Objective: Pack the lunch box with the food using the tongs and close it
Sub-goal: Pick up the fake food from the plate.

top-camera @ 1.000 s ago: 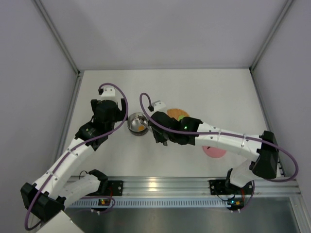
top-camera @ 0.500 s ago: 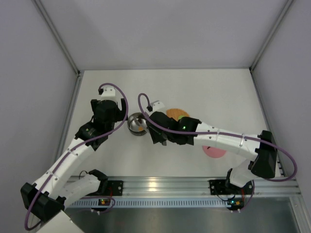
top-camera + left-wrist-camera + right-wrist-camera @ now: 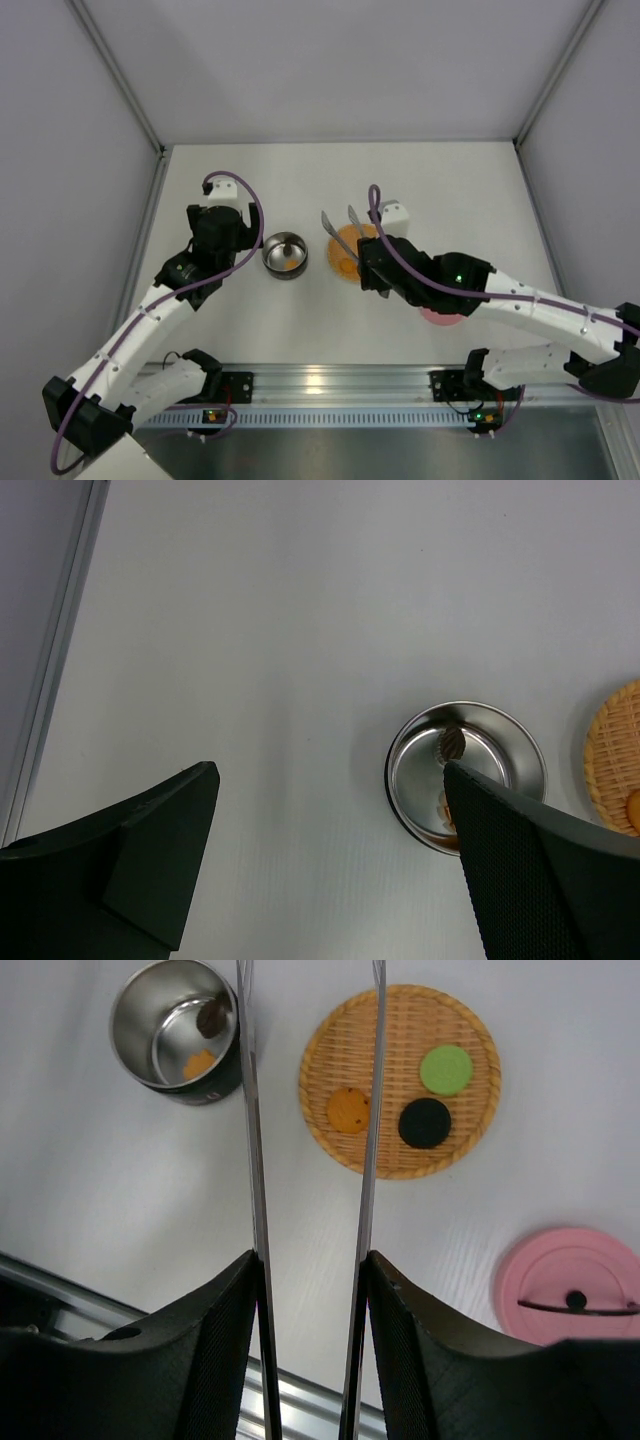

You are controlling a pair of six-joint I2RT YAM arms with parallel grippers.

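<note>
My left gripper (image 3: pixel 328 770) hangs just left of the small round shiny steel bowl (image 3: pixel 410 780), its fingers (image 3: pixel 150 850) spread wide with nothing between them. Only this wrist's view shows the ridged face of the dark brown round piece (image 3: pixel 450 744) lying by the bowl's wall. One of my fingers hides most of the orange piece inside the bowl.

From above, the bowl (image 3: pixel 270 250) shows just an orange glint inside. My right wrist view gives both pieces plainly: dark brown (image 3: pixel 210 1018) and orange (image 3: pixel 198 1063) on the shiny bottom, the bowl standing uncovered.

Right of the bowl, my right gripper (image 3: pixel 310 1260) is clamped on the thin silver-grey metal tongs (image 3: pixel 255 1160). Their two long arms stand apart and carry nothing. The wrist view cuts off the tips; the top view shows them (image 3: pixel 340 222) at the far edge of the flat orange woven disc (image 3: pixel 345 262) just right of the bowl.

On that disc (image 3: pixel 390 1030) lie a green piece (image 3: pixel 446 1069), an orange piece (image 3: pixel 348 1110) and a black piece (image 3: pixel 424 1122).

Farther right of the bowl, the pink domed lid (image 3: pixel 560 1265) with its thin black handle (image 3: pixel 575 1303) rests on the table, half hidden under my arm from above.
</note>
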